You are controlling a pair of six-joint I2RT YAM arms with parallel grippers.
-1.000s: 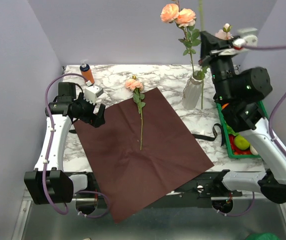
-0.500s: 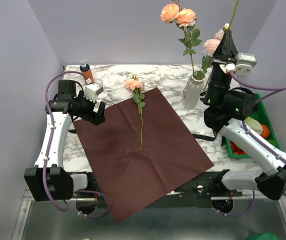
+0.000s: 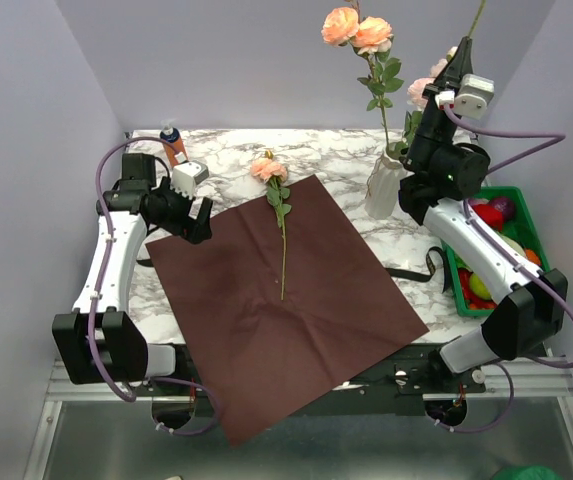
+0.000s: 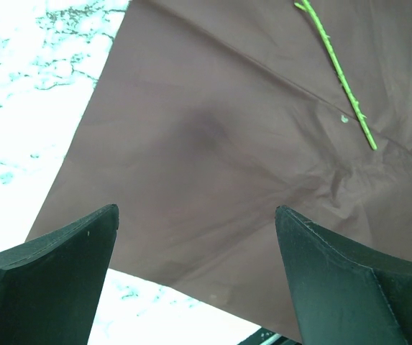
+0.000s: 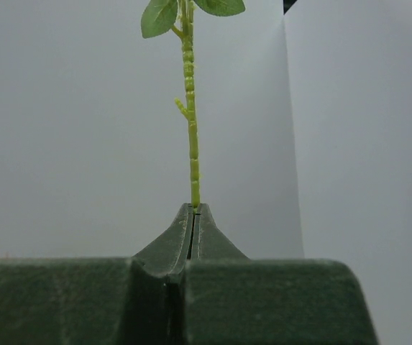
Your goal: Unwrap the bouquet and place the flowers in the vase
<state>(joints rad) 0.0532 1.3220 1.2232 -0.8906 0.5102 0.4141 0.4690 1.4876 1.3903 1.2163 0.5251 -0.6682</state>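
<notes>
The bouquet is undone: its dark red paper (image 3: pixel 296 300) lies flat on the marble table (image 3: pixel 346 150). One of the flowers, a peach rose (image 3: pixel 282 225), lies on the paper; its stem end (image 4: pixel 339 75) shows in the left wrist view. The white vase (image 3: pixel 383 187) stands at the back right with two roses (image 3: pixel 356 28) in it. My right gripper (image 3: pixel 460 48) points up beside the vase, shut on a green stem (image 5: pixel 191 108); a pink rose head (image 3: pixel 424 92) shows next to it. My left gripper (image 4: pixel 197 210) hangs open over the paper's left edge.
An orange bottle with a blue cap (image 3: pixel 174 146) stands at the back left. A green bin of toy fruit (image 3: pixel 494 255) sits at the right edge. A black ribbon (image 3: pixel 421 270) lies between the paper and the bin.
My right gripper has turned from level to pointing up, and the stem that hung beside the vase now sticks upward. The left gripper has shifted only slightly.
</notes>
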